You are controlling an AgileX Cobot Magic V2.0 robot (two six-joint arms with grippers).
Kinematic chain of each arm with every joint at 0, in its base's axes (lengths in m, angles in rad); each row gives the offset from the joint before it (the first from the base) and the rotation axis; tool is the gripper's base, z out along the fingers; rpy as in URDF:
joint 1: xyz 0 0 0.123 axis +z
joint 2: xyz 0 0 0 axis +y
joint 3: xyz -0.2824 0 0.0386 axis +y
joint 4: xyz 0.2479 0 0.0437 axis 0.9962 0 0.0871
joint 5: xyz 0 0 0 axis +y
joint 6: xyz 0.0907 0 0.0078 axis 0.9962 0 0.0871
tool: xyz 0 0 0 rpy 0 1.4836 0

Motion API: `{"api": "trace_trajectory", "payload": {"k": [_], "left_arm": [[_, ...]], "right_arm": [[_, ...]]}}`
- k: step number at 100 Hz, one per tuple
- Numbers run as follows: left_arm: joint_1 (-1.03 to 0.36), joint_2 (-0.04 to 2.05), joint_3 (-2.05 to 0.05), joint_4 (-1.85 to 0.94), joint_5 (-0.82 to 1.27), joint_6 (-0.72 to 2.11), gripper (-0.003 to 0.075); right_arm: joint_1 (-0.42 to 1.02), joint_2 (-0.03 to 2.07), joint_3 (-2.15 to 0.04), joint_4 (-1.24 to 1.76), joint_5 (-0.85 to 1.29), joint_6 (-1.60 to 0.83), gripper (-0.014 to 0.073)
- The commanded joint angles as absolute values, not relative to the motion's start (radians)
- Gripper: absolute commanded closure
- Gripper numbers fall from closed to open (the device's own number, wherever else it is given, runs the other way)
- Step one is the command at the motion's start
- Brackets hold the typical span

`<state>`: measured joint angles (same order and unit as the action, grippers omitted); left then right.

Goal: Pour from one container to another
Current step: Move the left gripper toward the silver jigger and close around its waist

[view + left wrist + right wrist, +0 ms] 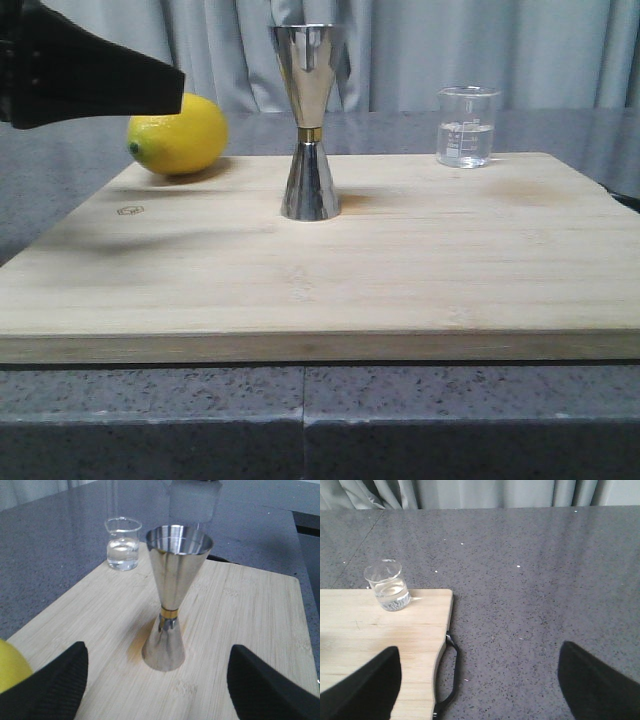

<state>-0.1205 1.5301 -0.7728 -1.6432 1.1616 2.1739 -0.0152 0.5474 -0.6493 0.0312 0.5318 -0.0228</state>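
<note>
The pouring is not yet begun, as I judge it: the glass beaker (467, 127) stands untouched at the upper right of the front view, on the far corner of the wooden board (330, 270), and about half of it holds clear liquid. The steel jigger (309, 120) stands upright at the centre of the board, near a lemon (179, 133) at the upper left, and I cannot tell what is inside its cup. The left gripper (156, 680) has its fingers wide apart and holds nothing, with the jigger ahead of the gap between them, and the right gripper (480, 680) is spread and empty too, so grasping, lifting and tilting the jigger are all left.
</note>
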Motion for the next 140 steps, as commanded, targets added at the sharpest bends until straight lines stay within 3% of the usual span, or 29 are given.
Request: {"api": "trace_trajectory", "payload": {"k": [1, 67, 128, 140], "left_arm": [[-0.160, 1.527, -0.793, -1.768, 1.269, 2.238, 0.0197], [-0.367, 1.724, -0.917, -1.850, 1.269, 2.340, 0.0197], [-0.388, 1.787, -0.998, -1.850, 1.269, 2.311, 0.0198], [-0.388, 1.787, -0.998, -1.850, 1.269, 2.309, 0.0260]], "right_arm": [[-0.024, 0.556, -0.688, 0.025, 0.449, -0.029, -0.0006], [-0.024, 0.556, -0.688, 0.025, 0.449, -0.029, -0.0006], [-0.024, 0.556, -0.688, 0.015, 0.449, -0.029, -0.0006], [-0.024, 0.556, -0.688, 0.015, 0.449, -0.029, -0.0006]]}}
